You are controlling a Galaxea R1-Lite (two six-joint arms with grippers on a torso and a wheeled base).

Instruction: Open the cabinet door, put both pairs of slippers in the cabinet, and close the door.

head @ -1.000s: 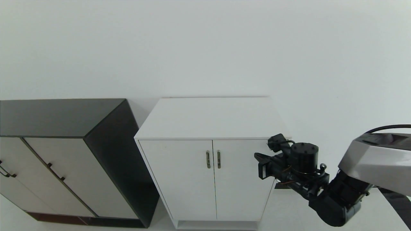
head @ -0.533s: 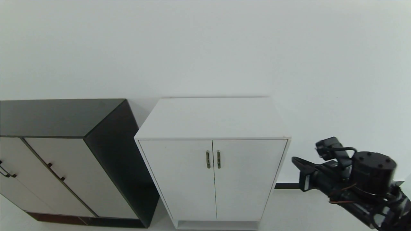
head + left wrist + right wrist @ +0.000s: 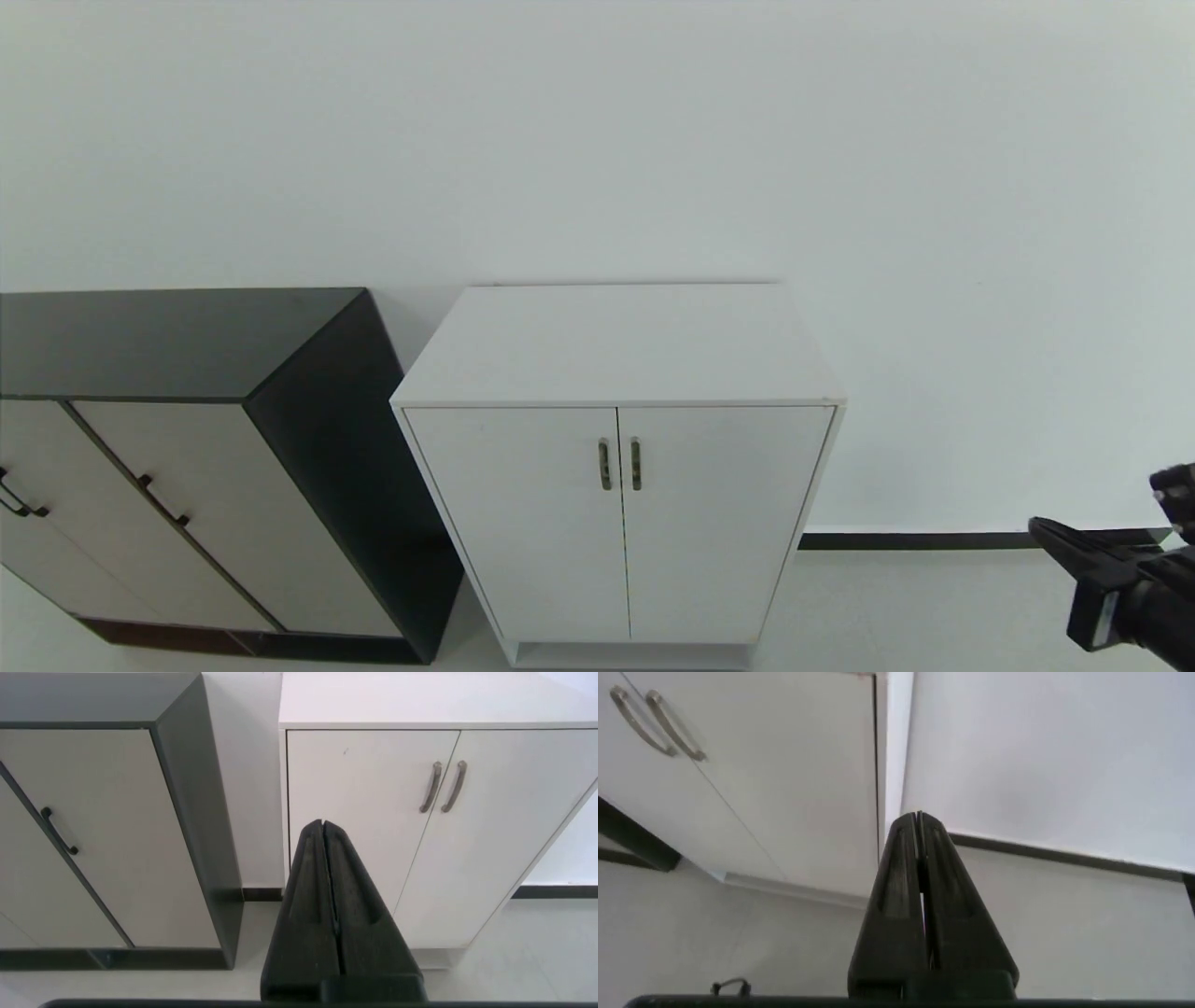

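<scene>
A white two-door cabinet (image 3: pixel 618 485) stands against the wall with both doors shut and two metal handles (image 3: pixel 620 464) side by side at the middle. My right gripper (image 3: pixel 1055 534) is at the far lower right, well clear of the cabinet's right side, and in the right wrist view its fingers (image 3: pixel 920 835) are pressed together on nothing. My left gripper (image 3: pixel 323 833) is shut and empty, held back from the cabinet (image 3: pixel 439 812) in front of its left door. The cabinet's right door and handles (image 3: pixel 654 723) appear in the right wrist view.
A dark cabinet with pale doors (image 3: pixel 187 467) stands close to the left of the white one. A black baseboard (image 3: pixel 934 539) runs along the white wall to the right. Pale bare floor (image 3: pixel 1083 924) lies right of the white cabinet.
My right arm has swung away from the cabinet's right door, to the right and downward, toward the lower right corner. Both cabinet doors have stayed shut.
</scene>
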